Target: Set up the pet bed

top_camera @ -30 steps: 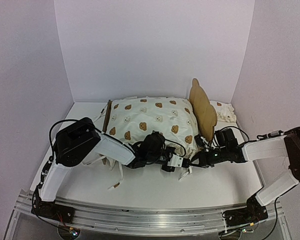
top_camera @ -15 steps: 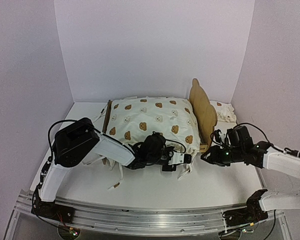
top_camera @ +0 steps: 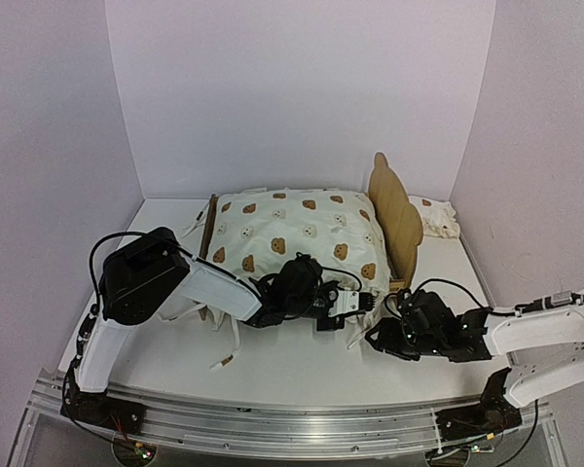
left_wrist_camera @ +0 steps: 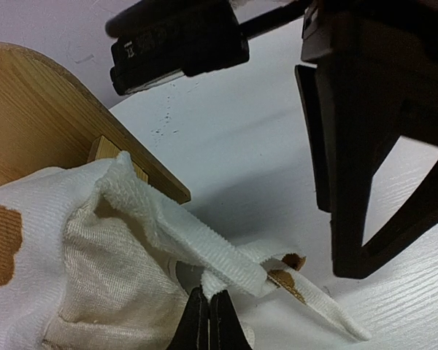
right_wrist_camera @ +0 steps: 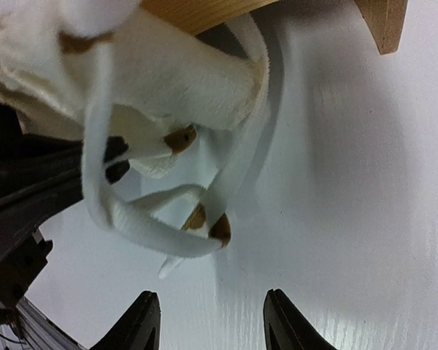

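The pet bed point(top_camera: 393, 216) stands at the back of the table, its plywood headboard point(left_wrist_camera: 36, 124) on the right. A cream bear-print cushion point(top_camera: 292, 238) lies on it and hides the base. White tie strings point(left_wrist_camera: 230, 259) with brown tips hang from the cushion's near right corner. My left gripper point(top_camera: 364, 304) is shut, pinching one tie string point(left_wrist_camera: 208, 292) at its tips. My right gripper point(top_camera: 378, 339) is open just in front of the strings point(right_wrist_camera: 204, 219). Its fingertips point(right_wrist_camera: 142, 321) rest low over the table, holding nothing.
A small ruffled bear-print pillow point(top_camera: 436, 218) lies behind the headboard, against the right wall. More tie strings point(top_camera: 229, 345) trail from the cushion's left front onto the white table point(top_camera: 302, 375). A wooden bed leg point(right_wrist_camera: 383, 25) stands near the right gripper. Walls close in the sides and back.
My right gripper has opened and swung from beside the headboard's foot down to the front of the loose strings. The left gripper has kept its hold and place.
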You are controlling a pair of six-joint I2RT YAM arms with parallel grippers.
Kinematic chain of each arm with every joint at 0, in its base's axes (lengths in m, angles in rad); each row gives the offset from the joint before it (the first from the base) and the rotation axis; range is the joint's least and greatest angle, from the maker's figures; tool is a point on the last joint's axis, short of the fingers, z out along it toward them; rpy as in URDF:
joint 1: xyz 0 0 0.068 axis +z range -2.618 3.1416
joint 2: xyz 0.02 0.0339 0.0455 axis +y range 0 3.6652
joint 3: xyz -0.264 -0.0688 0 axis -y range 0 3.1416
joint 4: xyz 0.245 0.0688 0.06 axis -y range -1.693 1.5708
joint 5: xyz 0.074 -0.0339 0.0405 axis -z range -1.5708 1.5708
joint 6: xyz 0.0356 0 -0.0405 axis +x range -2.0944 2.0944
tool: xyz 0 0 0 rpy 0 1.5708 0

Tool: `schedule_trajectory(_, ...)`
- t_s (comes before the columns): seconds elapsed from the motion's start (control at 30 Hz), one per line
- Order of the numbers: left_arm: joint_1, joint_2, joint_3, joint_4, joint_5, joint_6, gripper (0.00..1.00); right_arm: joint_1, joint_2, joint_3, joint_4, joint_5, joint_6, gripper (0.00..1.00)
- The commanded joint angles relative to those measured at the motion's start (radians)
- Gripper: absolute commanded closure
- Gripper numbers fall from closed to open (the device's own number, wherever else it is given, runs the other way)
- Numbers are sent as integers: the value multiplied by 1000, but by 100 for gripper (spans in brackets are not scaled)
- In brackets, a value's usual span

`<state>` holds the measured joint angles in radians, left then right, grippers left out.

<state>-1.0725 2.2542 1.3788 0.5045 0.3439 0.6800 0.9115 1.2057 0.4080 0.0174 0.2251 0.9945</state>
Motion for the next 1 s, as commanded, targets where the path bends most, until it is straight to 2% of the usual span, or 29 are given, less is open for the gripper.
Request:
schedule_trajectory(0.0,5,-63,-14,-22,-8,-9,100,6,108,-4,238,71,77,50)
schedule_trajectory(0.2,3,-67,-19,-23,-6,-7,100,9,243,38,315,36,109,52)
schedule_trajectory(0.33,3,-67,-21,-22,-8,-10,100,9,287,33,315,49,172,59)
schedule_trajectory(0.5,5,-72,-21,-21,-16,-19,100,8,307,32,283,51,220,93)
schedule_trajectory(0.57,6,-77,-22,-24,-25,-26,100,8,267,19,223,83,220,100)
schedule_trajectory(0.73,16,-116,-26,-111,-23,-66,100,-45,2,50,-168,176,52,100)
schedule_trajectory(0.87,27,-153,-45,-258,22,-139,100,-239,-249,116,-469,128,-153,100)
schedule_trajectory(0.97,35,-163,-62,-338,35,-160,100,-342,-295,241,-653,119,-318,100)
